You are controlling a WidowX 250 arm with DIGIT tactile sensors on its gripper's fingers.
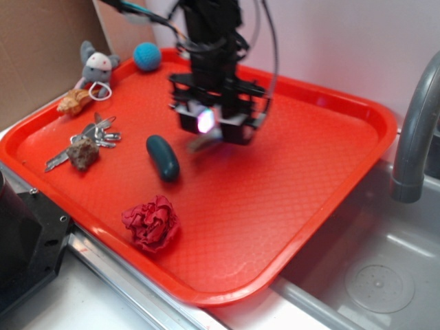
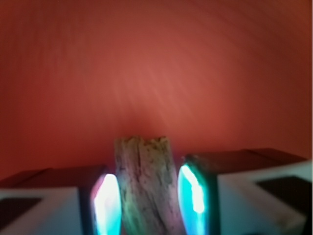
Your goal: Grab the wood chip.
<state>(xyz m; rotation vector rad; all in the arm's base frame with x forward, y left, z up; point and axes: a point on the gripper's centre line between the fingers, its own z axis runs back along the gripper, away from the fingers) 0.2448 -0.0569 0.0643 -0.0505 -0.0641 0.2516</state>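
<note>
The wood chip point(image 2: 145, 181), a light-brown grainy splintered piece, stands upright between my two glowing pads point(image 2: 105, 203), which press against both of its sides. My gripper point(image 2: 149, 198) is shut on it above the red tray. In the exterior view the gripper point(image 1: 212, 134) hangs over the tray's middle back. The wood chip point(image 1: 201, 144) pokes out blurred below its fingers, just right of the teal oval point(image 1: 163, 157).
On the red tray point(image 1: 330, 137) lie a crumpled red wad point(image 1: 151, 222), a dark rock point(image 1: 83, 152), keys point(image 1: 100, 130), a seashell point(image 1: 74, 101), a grey plush mouse point(image 1: 98, 69) and a blue ball point(image 1: 147, 56). A grey faucet point(image 1: 416, 130) and sink point(image 1: 378, 275) are at the right.
</note>
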